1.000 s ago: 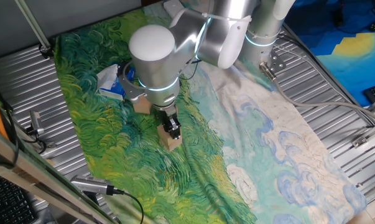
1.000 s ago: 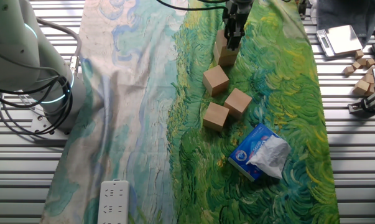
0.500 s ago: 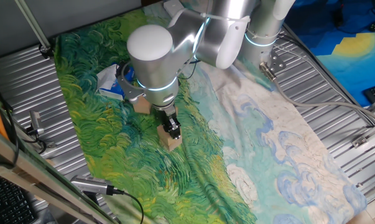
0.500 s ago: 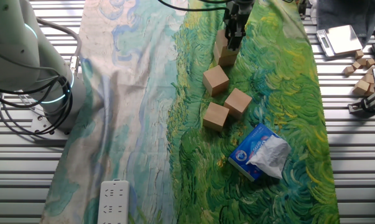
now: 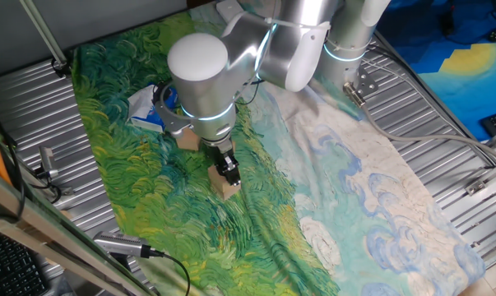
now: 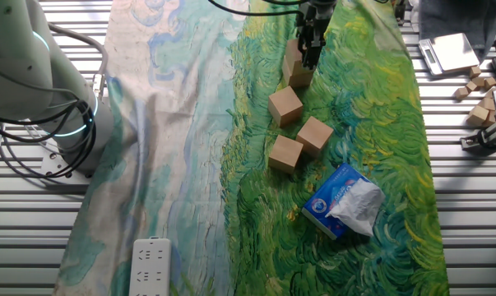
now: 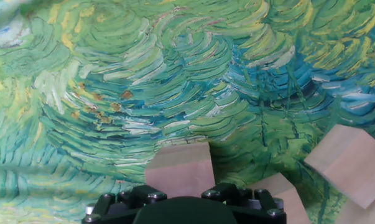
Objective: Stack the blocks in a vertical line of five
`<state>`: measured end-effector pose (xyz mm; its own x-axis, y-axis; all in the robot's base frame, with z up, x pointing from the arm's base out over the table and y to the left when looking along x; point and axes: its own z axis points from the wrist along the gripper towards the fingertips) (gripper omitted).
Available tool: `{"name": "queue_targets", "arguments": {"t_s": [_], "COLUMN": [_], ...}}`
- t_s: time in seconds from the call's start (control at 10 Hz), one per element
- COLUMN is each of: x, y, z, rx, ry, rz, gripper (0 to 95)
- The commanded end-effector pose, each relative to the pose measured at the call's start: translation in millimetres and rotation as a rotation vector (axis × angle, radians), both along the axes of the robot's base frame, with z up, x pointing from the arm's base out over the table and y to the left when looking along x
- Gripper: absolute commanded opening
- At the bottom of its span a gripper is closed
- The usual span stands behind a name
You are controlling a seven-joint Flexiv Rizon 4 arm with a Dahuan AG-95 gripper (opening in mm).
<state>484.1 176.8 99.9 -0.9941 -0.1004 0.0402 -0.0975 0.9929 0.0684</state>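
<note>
My gripper [image 5: 226, 171] is open around a tan wooden block [image 6: 294, 54] that sits on top of a second block [image 6: 302, 77], making a two-high stack on the green painted cloth. In the hand view the top block [image 7: 179, 169] fills the bottom centre between the jaws. Three more blocks lie loose on the cloth nearby: one [image 6: 285, 105] just beside the stack, one [image 6: 314, 134] further out, and one [image 6: 285, 153] beyond it. Two of them show at the right of the hand view [image 7: 352, 163]. In one fixed view the arm hides most of the loose blocks.
A blue-and-white soft packet [image 6: 342, 201] lies on the cloth past the loose blocks, also seen behind the arm [image 5: 147, 107]. A white power strip [image 6: 151, 267] lies on the pale cloth end. Small wooden pieces [image 6: 478, 90] and a scale [image 6: 451, 51] sit on the metal table.
The arm's large joint has shifted very slightly left. The gripper and all blocks stay where they were.
</note>
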Motion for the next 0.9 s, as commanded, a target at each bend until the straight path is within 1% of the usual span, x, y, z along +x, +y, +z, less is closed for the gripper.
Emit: {"name": "queue_targets", "arguments": {"t_s": [0.1, 0.4, 0.6, 0.7, 0.9], "x": [-0.5, -2.5, -4.3, -4.8, -6.8], "y": [0.2, 2.8, 3.9, 3.1, -4.5], "z": [2.4, 12.8, 20.2, 22.3, 27.7], "rx": [0.006, 0.012, 0.013, 0.012, 0.009], "ry": [0.001, 0.009, 0.007, 0.005, 0.005], "rz": [0.001, -0.005, 0.002, 0.004, 0.023], "gripper": [76.0, 76.0, 76.0, 76.0, 76.0]}}
